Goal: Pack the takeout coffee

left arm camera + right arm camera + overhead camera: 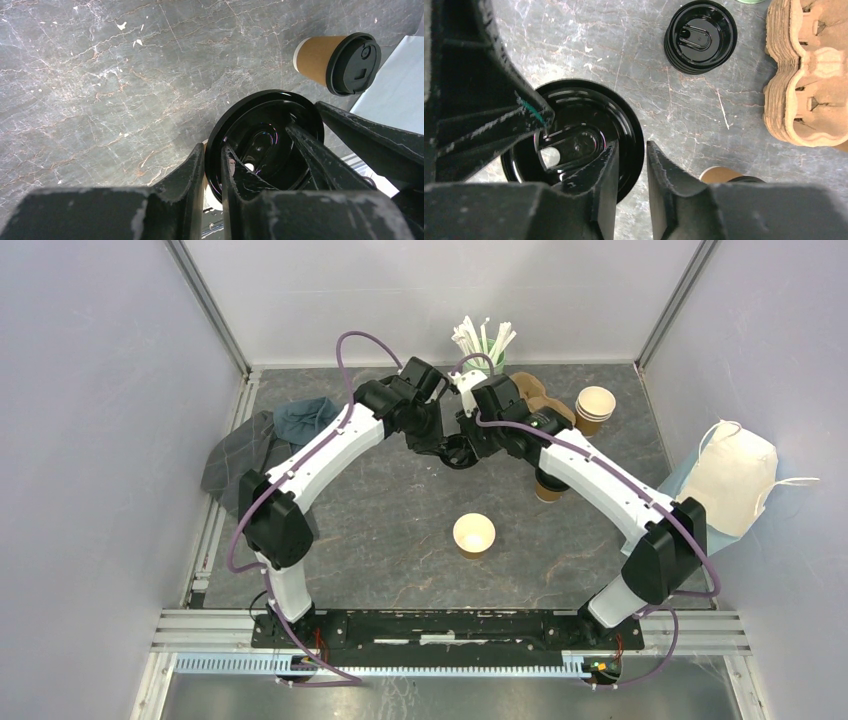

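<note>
One black lid point(265, 135) hangs between both grippers. The left gripper point(214, 155) clamps its rim; the right gripper point(631, 150) straddles it (I can't tell if it grips). From there, the open cup point(474, 535) sits at six o'clock and the lidded coffee cup point(548, 488) at four.

Your top camera looks steeply down from above and behind the arm bases, taking in the whole grey marbled tabletop point(400, 540). Both wrist cameras point down from very close, sharing one glossy round black plastic lid point(265, 140) toward its far edge
</note>
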You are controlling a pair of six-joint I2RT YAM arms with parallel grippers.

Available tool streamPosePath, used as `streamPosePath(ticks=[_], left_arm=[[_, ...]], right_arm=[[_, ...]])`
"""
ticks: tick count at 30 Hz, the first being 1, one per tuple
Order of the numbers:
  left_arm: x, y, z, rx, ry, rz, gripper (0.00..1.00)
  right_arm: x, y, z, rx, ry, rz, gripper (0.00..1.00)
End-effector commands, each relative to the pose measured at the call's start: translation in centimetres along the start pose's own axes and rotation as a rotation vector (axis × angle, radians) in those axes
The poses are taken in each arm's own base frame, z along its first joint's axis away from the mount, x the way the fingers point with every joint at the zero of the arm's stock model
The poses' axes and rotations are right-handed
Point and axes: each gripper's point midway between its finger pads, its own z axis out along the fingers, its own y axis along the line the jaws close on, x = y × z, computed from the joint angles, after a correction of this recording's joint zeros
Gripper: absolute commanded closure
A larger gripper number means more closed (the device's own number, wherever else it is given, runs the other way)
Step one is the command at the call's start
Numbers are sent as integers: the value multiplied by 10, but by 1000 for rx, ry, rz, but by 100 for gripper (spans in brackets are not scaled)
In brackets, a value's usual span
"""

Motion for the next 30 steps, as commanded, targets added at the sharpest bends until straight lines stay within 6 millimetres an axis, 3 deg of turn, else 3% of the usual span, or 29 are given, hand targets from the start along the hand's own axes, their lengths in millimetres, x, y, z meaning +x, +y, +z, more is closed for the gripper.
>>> streamPosePath(ticks=[1,8,12,14,20,24,30], left_arm=[[-16,-9,-16,44,-41,-46,94],[-28,-32,-63,381,-25,-235,98],[-30,-59,-115,759,-9,-403,98],[-29,-71,-137,908,-12,-440,98],[-16,-80,-181,1120,23,-479,98],[-9,-84,-204,1210,50,-473,98],[2,-89,-220,1252,76,-430,98]], right_arm=[[-23,2,-30,-24,-44,-5,62],[-63,-4,-111,-122,-183,100,26],[-72,6,-155,-325,-349,216,9],[-68,12,-163,-421,-408,289,3],[-76,63,-199,-840,-574,411,2],[-83,69,-213,-907,-637,414,2],[-99,78,-234,-1035,-705,462,2]])
